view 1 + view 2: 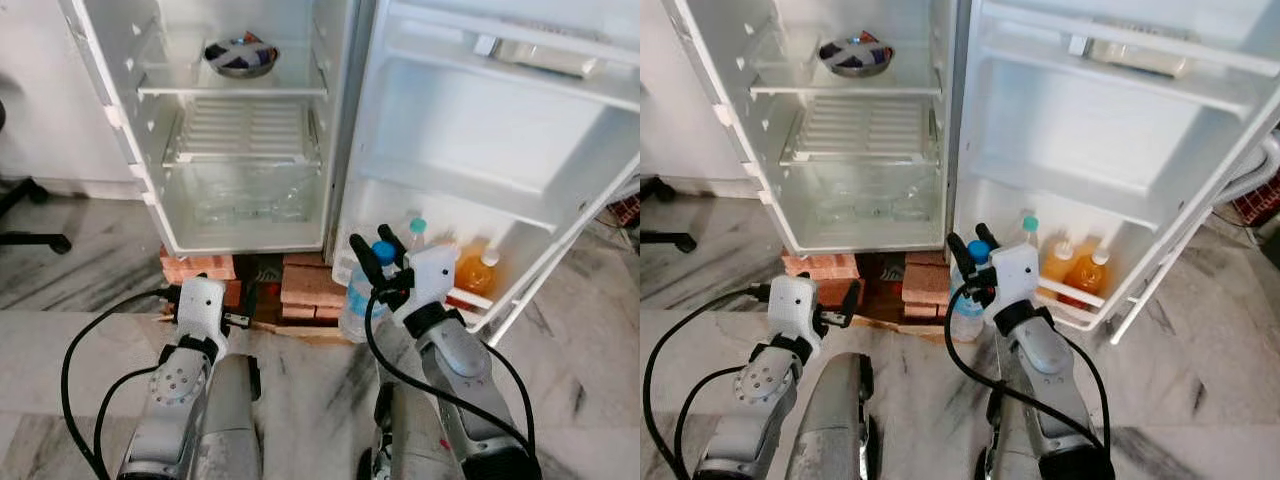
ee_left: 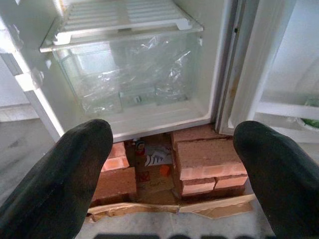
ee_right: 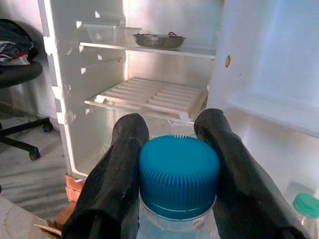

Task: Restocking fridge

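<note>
My right gripper [image 1: 372,244] is shut on a clear water bottle [image 1: 357,303], its black fingers [image 3: 117,164] pressed against both sides of the blue cap [image 3: 179,177]. I hold the bottle upright just in front of the open fridge door's lower shelf [image 1: 480,300]. That shelf carries two bottles of orange liquid [image 1: 476,270] and a green-capped bottle [image 1: 416,230]. My left gripper [image 2: 174,144] is open and holds nothing, low before the bricks [image 2: 207,159] under the fridge. The fridge body [image 1: 245,130] stands open, with a metal bowl [image 1: 240,57] on its upper shelf.
A clear crisper drawer [image 2: 129,69] sits under the white grille shelf [image 1: 245,130]. The door's top rack [image 1: 530,55] holds a flat pack. An office chair base [image 1: 30,225] stands on the marble floor at the left. Cardboard [image 2: 149,209] lies under the bricks.
</note>
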Controlling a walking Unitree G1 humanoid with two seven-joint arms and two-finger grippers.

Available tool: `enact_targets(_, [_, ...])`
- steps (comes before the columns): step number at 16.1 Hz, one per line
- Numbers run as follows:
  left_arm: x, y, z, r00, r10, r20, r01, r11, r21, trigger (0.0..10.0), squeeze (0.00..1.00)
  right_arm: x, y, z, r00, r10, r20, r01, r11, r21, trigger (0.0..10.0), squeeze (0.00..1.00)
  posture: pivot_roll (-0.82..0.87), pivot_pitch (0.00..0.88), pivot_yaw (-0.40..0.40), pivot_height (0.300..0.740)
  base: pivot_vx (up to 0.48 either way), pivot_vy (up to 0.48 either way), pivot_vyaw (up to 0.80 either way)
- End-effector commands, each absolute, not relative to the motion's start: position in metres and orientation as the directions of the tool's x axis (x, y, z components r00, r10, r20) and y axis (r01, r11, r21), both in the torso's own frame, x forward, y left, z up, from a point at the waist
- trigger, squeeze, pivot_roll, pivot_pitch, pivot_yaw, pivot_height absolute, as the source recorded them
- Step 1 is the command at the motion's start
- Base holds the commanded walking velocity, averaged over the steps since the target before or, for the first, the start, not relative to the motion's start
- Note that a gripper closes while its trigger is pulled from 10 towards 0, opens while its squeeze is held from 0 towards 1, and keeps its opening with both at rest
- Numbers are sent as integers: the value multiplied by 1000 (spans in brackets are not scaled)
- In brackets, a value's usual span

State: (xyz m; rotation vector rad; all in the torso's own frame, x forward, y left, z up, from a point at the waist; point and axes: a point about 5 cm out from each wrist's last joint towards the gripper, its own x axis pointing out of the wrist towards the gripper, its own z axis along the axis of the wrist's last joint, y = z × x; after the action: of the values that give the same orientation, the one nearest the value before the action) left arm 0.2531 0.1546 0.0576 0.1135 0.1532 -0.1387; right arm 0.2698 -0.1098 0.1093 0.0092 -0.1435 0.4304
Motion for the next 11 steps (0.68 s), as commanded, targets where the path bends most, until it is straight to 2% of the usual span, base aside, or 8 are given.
enact_targets(1, [251,156,54,977,-122,-176,143,983,113,10000,0,272,-111,114,895,414,165,-414,910,-34,10000,0,111,93,-43,543,0,0,0])
enact_targets(3, [251,157,52,978,-105,-182,128,984,121,10000,0,271,-111,115,895,413,170,-411,910,-45,10000,0,109,96,-46,508,0,0,0])
enact_targets(11, [253,159,55,981,-111,-158,130,985,114,10000,0,275,-104,130,869,439,227,-429,898,-93,10000,0,107,101,-41,508,0,0,0])
